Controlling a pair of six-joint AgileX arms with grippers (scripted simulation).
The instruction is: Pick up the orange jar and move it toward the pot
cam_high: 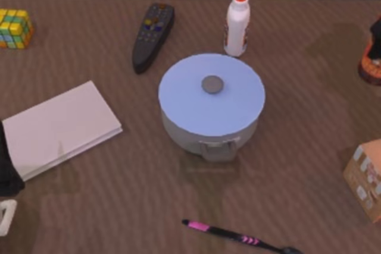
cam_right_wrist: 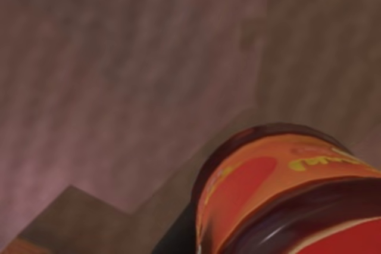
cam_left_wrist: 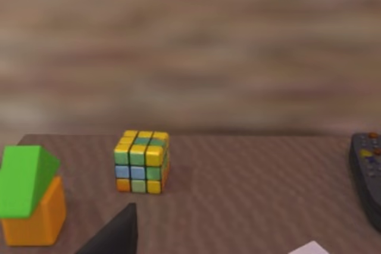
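Orange jar (cam_high: 372,57) sits at the table's right edge, toward the far side, only partly in the top view; dark shape above it there, prob. the right arm, not clear. In the right wrist view the jar (cam_right_wrist: 280,188) fills the near corner: dark band at one end, broad orange label w/ a big red patch and some yellow lettering (unreadable), then a dark rim and a red-orange end w/ a thin pale line. Looks tilted in that view; can't tell if it is resting on the table or lifted.

Right gripper: dark fingertips only partly visible at the jar, so can't tell how wide they stand or whether they have the jar.

Pot (cam_high: 211,104) near table centre, well apart from the jar. Flat pale-blue lid, small grey knob mid-lid, grey-white body, handle facing the near edge.

Left arm parked at the near-left corner (cam_high: 7,188); dark tip of it shows in the left wrist view, jaw state not readable.

Other stuff on the table (cam_high: 297,147):
- glue bottle (cam_high: 237,23), white w/ red tip, just beyond the pot, far side
- remote (cam_high: 152,35), dark, far side, left of the bottle
- colour cube (cam_high: 14,28), far-left edge
- white book (cam_high: 61,128), left side
- cardboard box (cam_high: 366,179), right edge, nearer side
- pink/black toothbrush (cam_high: 238,237), near edge
- green-on-orange block (cam_left_wrist: 28,203), left wrist view only, beside the cube
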